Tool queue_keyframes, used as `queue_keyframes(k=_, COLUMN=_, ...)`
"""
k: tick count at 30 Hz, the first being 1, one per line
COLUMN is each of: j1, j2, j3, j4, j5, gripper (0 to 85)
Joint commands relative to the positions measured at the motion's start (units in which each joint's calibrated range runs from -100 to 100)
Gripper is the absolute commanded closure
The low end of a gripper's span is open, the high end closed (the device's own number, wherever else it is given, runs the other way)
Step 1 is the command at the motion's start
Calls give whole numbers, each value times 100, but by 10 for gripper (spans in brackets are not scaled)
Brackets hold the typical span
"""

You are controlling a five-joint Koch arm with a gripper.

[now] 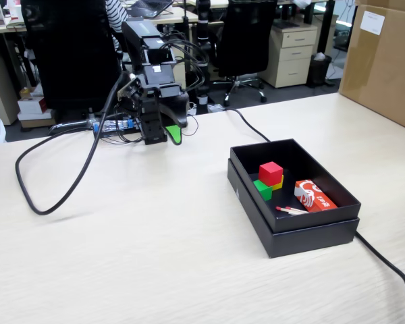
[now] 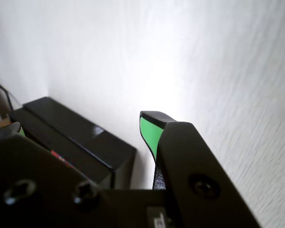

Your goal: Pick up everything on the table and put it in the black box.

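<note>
The black box (image 1: 309,236) stands on the right of the pale table in the fixed view. Inside it are a red cube (image 1: 271,173) on top of a green cube (image 1: 262,190) and a yellow cube (image 1: 279,182), a red and white packet (image 1: 314,196) and a thin red-tipped stick (image 1: 291,210). My gripper (image 1: 163,135) hangs tip-down at the back of the table, left of the box and well apart from it. It is open and empty, with green pads. In the wrist view the gripper (image 2: 80,129) shows the box (image 2: 85,137) between its spread jaws.
A thick black cable (image 1: 34,196) loops over the table's left part. Another cable (image 1: 391,270) runs from behind the box to the front right. A cardboard box (image 1: 385,61) stands at the far right. Office chairs and desks are behind the table.
</note>
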State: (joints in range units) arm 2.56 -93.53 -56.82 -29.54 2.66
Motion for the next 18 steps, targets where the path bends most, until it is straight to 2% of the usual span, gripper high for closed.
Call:
queue_keyframes(k=1, j1=-78, j2=-555, j3=-428, j4=963, j5=-44, gripper=367)
queue_keyframes(k=6, j1=-220, j2=-647, j3=-1625, j4=1999, j5=-205, gripper=367)
queue_keyframes(k=18, j1=-234, j2=-647, j3=-3284, j4=3468, j5=-249, gripper=374)
